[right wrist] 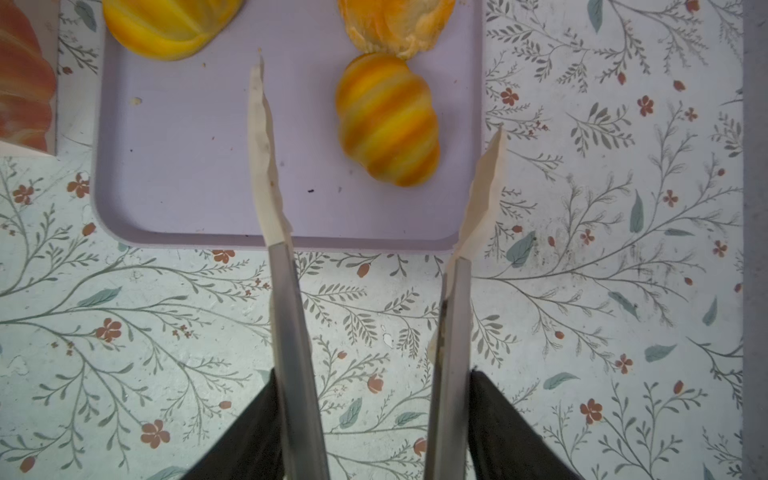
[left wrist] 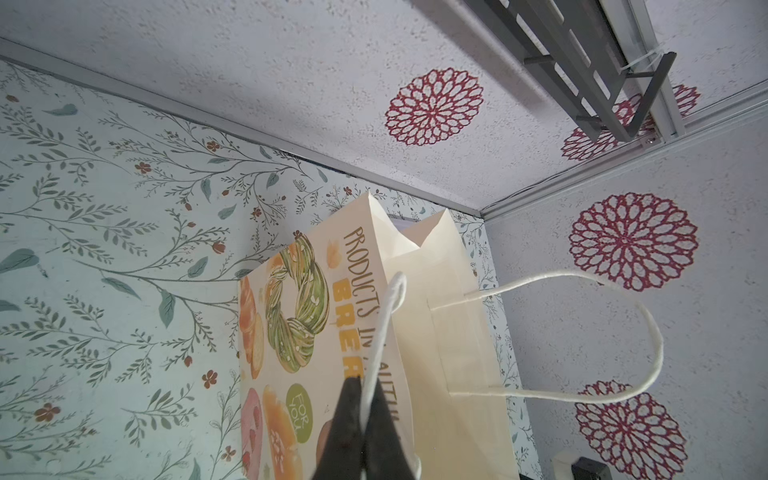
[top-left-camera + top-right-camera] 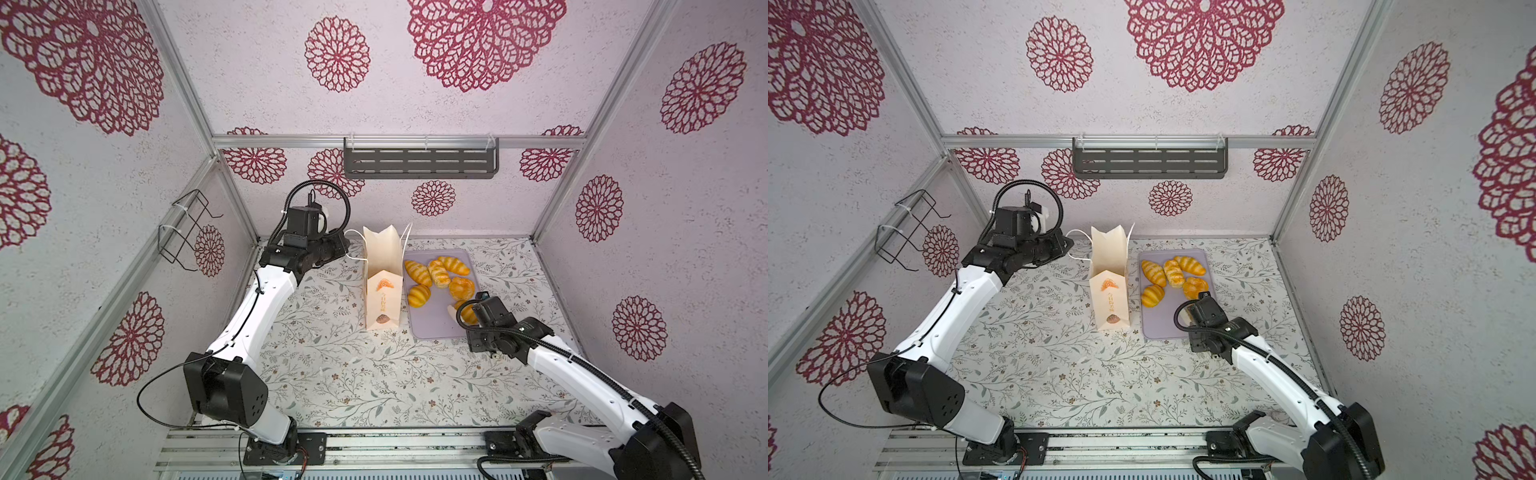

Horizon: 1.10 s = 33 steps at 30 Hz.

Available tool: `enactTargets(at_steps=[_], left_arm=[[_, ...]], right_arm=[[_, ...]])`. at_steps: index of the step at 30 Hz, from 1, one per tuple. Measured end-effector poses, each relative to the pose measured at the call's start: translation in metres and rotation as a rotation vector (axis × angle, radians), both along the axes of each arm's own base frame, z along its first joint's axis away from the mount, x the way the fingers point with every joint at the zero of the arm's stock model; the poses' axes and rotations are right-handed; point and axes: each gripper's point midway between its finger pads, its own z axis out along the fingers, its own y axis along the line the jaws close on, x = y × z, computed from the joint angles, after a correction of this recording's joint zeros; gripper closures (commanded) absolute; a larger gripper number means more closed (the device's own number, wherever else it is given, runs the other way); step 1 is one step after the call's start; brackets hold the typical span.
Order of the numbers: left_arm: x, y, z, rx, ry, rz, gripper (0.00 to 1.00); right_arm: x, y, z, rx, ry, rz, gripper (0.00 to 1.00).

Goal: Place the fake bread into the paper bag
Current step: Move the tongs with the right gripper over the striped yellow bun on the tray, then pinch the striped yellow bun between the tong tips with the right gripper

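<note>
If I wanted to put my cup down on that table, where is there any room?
The widest bare patch is the floral tabletop in front, between the two arms. The lilac tray is bare near-left, beside the paper bag. Crowded: its far half, with fake bread, and its near-right corner under the right gripper.

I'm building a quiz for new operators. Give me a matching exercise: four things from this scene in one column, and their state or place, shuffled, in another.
1. left gripper
2. right gripper
3. paper bag
4. striped roll

A. lies on the lilac tray
B. shut on a cord handle
C. stands upright beside the tray
D. open, gripping nothing

Pairs: 1-B, 2-D, 3-C, 4-A.
</note>
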Motion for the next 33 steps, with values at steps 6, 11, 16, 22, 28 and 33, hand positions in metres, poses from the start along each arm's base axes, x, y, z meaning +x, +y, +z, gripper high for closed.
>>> enactTargets(at_steps=[6,11,16,22,28,33], left_arm=[[0.0,0.0,0.0,0.0,0.0,0.001,1.0],[0.0,0.0,0.0,0.001,0.0,0.001,1.0],[0.0,0.0,0.0,0.001,0.0,0.002,1.0],[0.0,0.0,0.0,0.001,0.0,0.002,1.0],[0.0,0.0,0.0,0.001,0.0,0.002,1.0],[0.0,0.0,0.0,0.001,0.0,0.001,1.0]], right_arm=[[0.006,0.002,-0.008,-0.009,0.012,0.002,0.35],[0.01,0.002,-0.015,-0.023,0.028,0.007,0.36],[0.014,0.003,-0.016,-0.017,0.017,0.006,0.36],[0.017,0.001,-0.017,-0.004,0.013,-0.002,0.36],[0.019,0.002,-0.022,0.01,0.017,-0.005,0.41],[0.019,0.005,-0.03,0.014,0.043,0.001,0.47]])
